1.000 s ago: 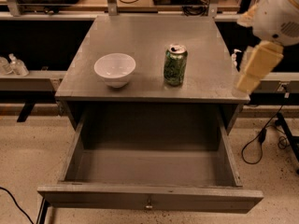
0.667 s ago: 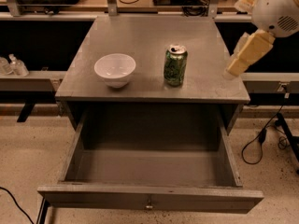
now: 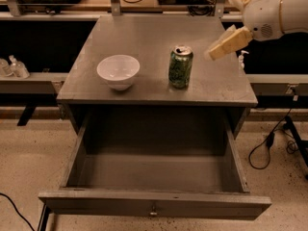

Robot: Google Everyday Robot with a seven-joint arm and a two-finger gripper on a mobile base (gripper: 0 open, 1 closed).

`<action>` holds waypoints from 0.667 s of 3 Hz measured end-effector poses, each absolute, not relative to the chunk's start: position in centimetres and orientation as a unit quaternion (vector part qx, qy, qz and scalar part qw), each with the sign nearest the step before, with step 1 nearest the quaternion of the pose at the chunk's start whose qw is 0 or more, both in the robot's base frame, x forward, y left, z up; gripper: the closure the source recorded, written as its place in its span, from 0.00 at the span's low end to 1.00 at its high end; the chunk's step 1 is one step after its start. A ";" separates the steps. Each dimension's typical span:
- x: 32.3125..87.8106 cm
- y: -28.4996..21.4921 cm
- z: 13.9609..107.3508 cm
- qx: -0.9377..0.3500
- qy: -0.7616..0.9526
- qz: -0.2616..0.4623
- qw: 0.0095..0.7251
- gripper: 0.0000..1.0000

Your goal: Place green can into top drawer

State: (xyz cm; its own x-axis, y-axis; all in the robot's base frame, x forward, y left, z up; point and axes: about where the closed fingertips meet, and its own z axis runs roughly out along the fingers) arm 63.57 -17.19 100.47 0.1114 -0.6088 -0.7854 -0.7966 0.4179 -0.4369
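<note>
My gripper [image 3: 214, 54] hangs above the right rear part of the grey table [image 3: 144, 32], at about 2 o'clock from the green can [image 3: 181, 67] and apart from it. The gripper is open. The can stands upright on the table, right of centre. A white bowl [image 3: 118, 71] sits at the can's 9 o'clock, on the side away from my gripper. At 6 o'clock, below the table's front edge, the top drawer [image 3: 154, 205] is pulled wide open, knob facing the camera. Black cables [image 3: 267, 148] trail on the speckled floor at 4 o'clock.
</note>
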 end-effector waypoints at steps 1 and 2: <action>66.2 -14.0 98.2 -0.510 0.649 0.158 0.542 0.00; 67.0 -11.2 95.6 -0.505 0.661 0.191 0.522 0.00</action>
